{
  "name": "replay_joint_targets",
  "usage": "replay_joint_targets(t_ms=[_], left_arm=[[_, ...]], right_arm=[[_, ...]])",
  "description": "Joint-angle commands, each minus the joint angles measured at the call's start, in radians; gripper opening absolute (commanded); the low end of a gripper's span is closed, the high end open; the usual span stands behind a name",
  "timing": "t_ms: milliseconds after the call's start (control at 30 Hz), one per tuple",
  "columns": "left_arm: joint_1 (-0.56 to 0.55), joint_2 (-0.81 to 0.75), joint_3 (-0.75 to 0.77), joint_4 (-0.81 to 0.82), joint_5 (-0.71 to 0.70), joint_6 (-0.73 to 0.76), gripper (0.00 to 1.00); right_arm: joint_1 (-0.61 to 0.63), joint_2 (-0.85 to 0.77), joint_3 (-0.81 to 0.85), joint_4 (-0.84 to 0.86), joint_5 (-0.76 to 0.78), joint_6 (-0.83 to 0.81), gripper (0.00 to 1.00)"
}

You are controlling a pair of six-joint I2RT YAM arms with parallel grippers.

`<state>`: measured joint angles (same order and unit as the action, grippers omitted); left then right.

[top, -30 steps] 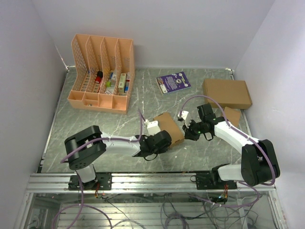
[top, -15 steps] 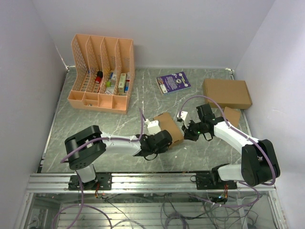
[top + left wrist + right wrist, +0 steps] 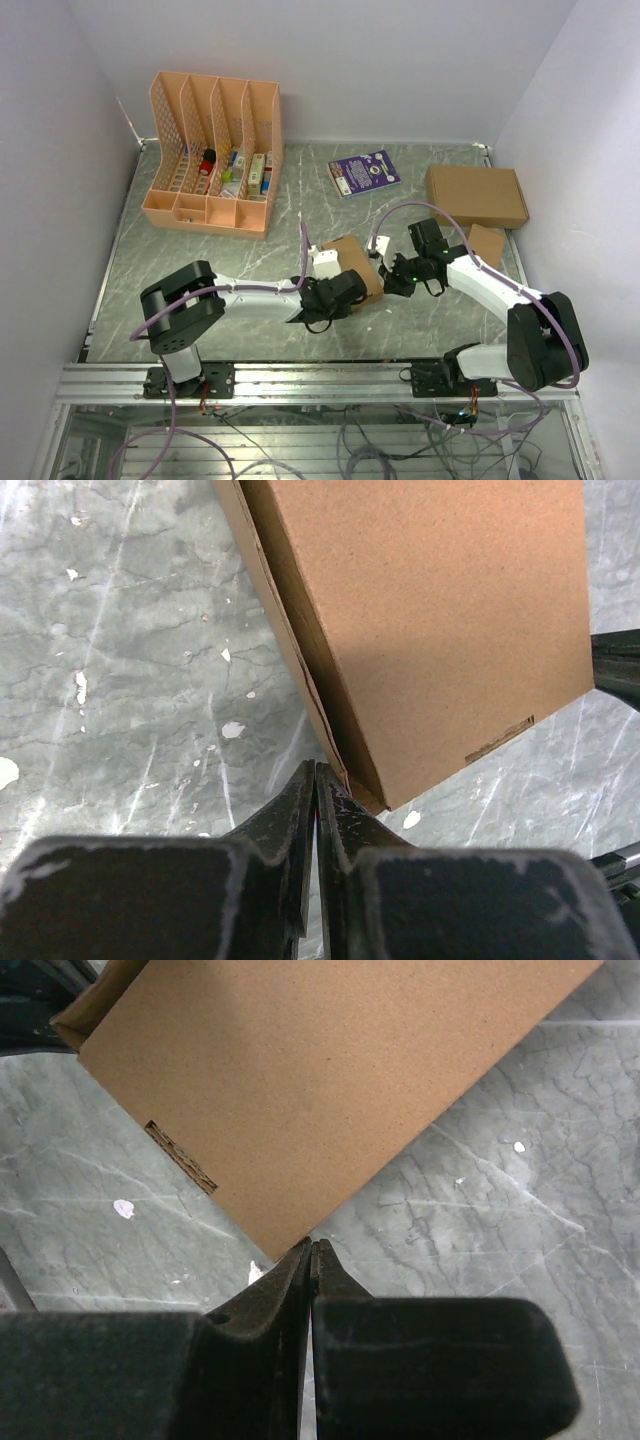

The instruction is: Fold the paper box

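The paper box (image 3: 356, 264) is a small slim brown carton lying flat on the marble table between the two arms. My left gripper (image 3: 347, 289) is shut, and its tips (image 3: 316, 770) press against the near corner of the box (image 3: 430, 630) without holding it. My right gripper (image 3: 388, 273) is shut too. Its tips (image 3: 311, 1247) touch the opposite corner of the box (image 3: 310, 1080) from the right. A slot cut shows on the box's top face in both wrist views.
A much larger brown cardboard box (image 3: 476, 195) lies at the back right, with a second small carton (image 3: 487, 243) in front of it. A purple booklet (image 3: 363, 172) lies at the back centre. An orange file organizer (image 3: 212, 155) stands at the back left.
The left gripper has crept a little right and forward against the box. The right gripper has shifted slightly left toward it. The box has barely moved.
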<state>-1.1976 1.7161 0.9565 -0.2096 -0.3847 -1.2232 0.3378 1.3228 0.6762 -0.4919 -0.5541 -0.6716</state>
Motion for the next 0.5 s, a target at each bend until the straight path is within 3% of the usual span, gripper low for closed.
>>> replay_joint_targets(t_ms=[0, 467], left_arm=[[-0.005, 0.01, 0.06, 0.062, -0.033, 0.003, 0.14], [-0.005, 0.024, 0.128, 0.067, -0.03, 0.025, 0.14]], right_arm=[[0.031, -0.019, 0.004, -0.02, -0.096, -0.004, 0.02], [0.04, -0.008, 0.02, -0.027, -0.157, 0.016, 0.02]])
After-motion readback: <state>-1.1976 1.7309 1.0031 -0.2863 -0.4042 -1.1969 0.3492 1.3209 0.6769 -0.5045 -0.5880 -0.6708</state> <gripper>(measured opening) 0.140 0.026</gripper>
